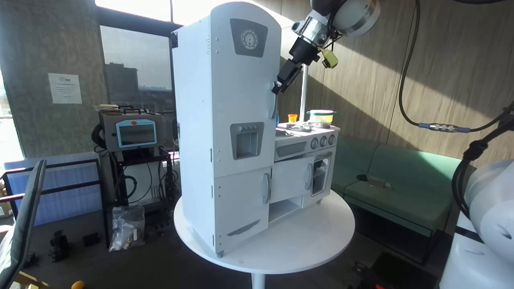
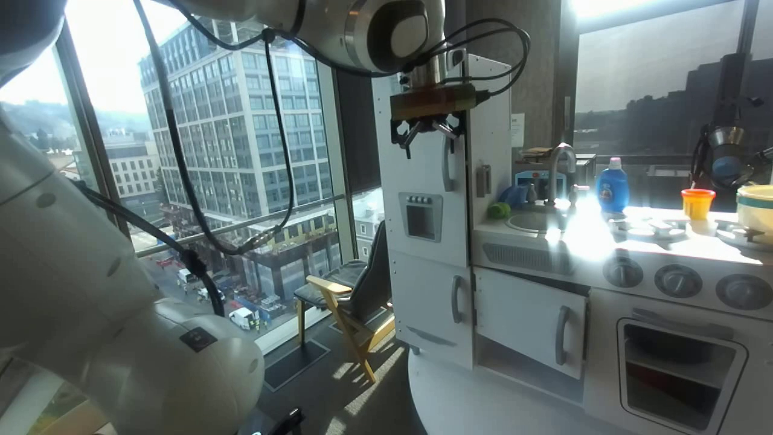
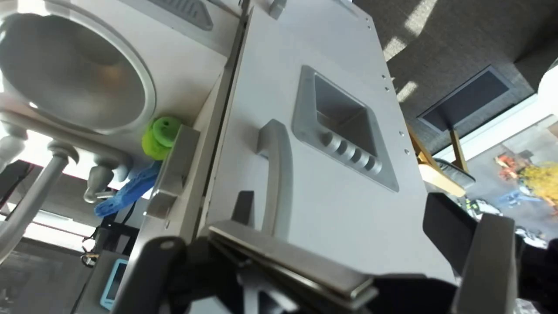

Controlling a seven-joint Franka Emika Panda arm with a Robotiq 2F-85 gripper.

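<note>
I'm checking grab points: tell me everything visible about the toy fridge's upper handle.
The upper handle is a smooth grey arch, maybe plastic or painted wood, mounted upright near the unhinged edge of the upper door, bowing outward. In the wrist view the open hand hides one end; whether they touch cannot be told.

White arm, dark fingers

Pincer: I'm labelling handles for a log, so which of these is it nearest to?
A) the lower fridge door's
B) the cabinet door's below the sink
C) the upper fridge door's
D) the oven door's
C: the wrist view shows the upper fridge door's handle close by the open pincer, while in an exterior view the lower fridge door's handle sits well below.
</note>
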